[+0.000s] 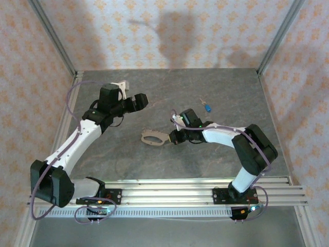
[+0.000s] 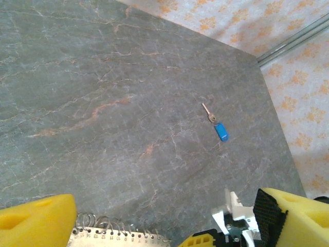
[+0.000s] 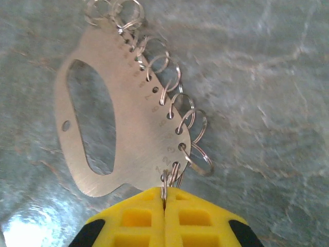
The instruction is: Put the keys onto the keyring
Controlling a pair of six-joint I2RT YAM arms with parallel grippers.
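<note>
On the grey marbled table point(image 1: 231, 98) the left gripper point(image 1: 140, 101) hangs wide open and empty, while the right gripper point(image 3: 164, 198) is clamped on one little wire ring point(image 3: 165, 180) at the edge of the flat silvery keyring plate point(image 3: 128, 128), mid-table. The tiny blue-headed key point(image 2: 220, 129) lies far-right of it, well apart. So imo the left should come down square on the blue head, since the shaft looks too thin to grab.

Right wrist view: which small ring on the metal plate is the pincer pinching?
The end ring, at the keyring plate's bottom corner, clamped in the shut right pincer; the others hang free.
</note>
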